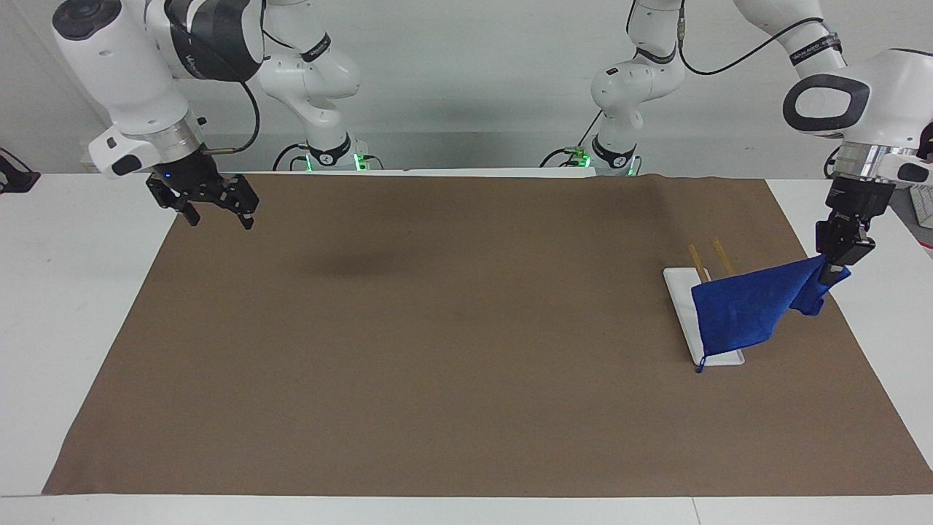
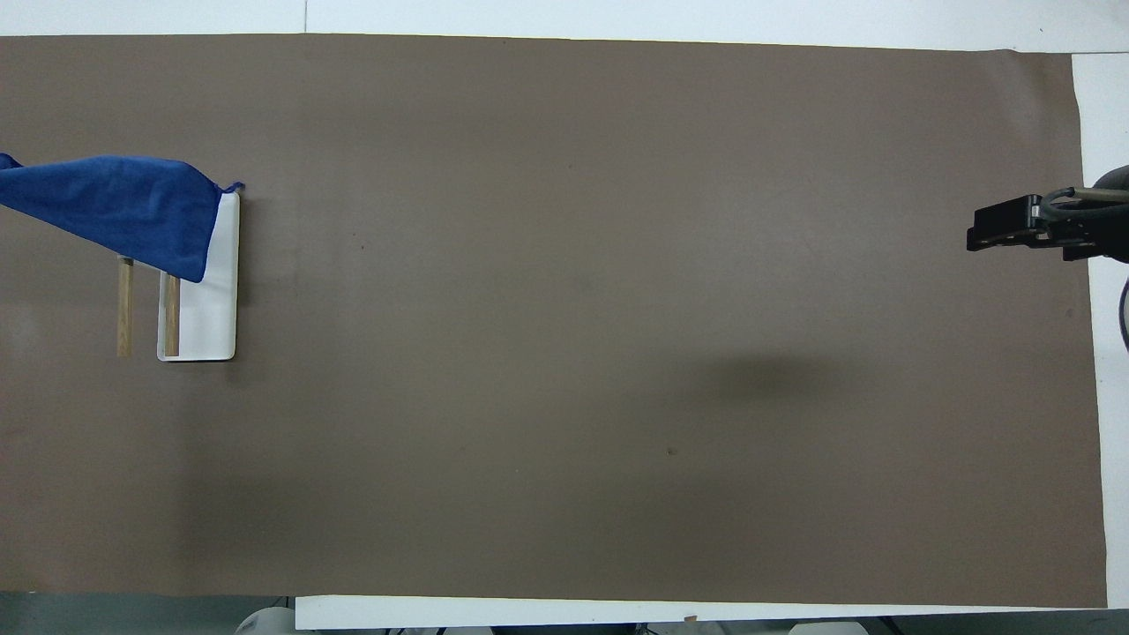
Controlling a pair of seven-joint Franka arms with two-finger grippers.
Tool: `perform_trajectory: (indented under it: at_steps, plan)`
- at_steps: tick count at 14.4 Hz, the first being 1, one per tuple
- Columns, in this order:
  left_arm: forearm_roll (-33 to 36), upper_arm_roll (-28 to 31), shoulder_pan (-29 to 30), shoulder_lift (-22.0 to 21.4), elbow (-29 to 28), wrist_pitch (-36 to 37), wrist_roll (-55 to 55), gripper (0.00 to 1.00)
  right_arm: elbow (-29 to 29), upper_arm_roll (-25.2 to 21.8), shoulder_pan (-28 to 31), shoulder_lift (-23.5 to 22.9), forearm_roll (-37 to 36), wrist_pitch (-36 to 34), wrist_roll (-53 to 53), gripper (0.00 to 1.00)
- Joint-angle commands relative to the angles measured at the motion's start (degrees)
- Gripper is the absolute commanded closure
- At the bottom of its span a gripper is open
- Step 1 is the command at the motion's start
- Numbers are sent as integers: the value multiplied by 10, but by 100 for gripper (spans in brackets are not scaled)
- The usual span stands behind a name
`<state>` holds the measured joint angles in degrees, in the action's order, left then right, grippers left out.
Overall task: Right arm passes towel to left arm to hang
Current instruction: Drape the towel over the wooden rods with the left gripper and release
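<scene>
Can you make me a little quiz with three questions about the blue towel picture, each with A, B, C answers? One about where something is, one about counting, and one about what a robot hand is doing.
1. Where is the white rack?
A. Toward the left arm's end of the table
B. In the middle of the table
C. Toward the right arm's end of the table

2. How many wooden rods does the rack have?
A. One
B. Two
C. Four

3. What is the left gripper doing?
A. Waiting open over bare table
B. Pinching the towel's corner
C. Pressing on the white base

Answers:
1. A: the white rack sits at the left arm's end.
2. B: two wooden rods show side by side from overhead.
3. B: the left gripper is shut on the towel, which drapes down over the rack; the right gripper waits open over the mat's corner at its own end.
</scene>
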<state>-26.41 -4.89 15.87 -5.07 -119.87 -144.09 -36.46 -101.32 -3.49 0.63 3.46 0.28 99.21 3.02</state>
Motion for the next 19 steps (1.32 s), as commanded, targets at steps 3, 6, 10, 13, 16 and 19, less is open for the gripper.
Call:
perform_trajectory:
  at_steps: [3,6,10,13,16,19]
  plan:
    - [3,-4,13,-11,-48,3,75,96,-13,5,2,14,-2,-7,8,0]
    - [3,-4,30,-10,-58,5,128,96,-13,5,3,14,-2,-9,8,0]
    - [3,-4,48,-10,-67,26,187,94,-13,5,3,14,-3,-9,8,0]
    - [3,-4,47,-13,-70,30,187,87,-13,5,3,14,-2,-9,8,0]
    - [3,-3,49,-21,-86,38,192,86,-13,5,3,14,-2,-9,8,0]
    - [4,-3,61,-22,-86,39,199,31,-13,5,3,14,-2,-9,8,0]
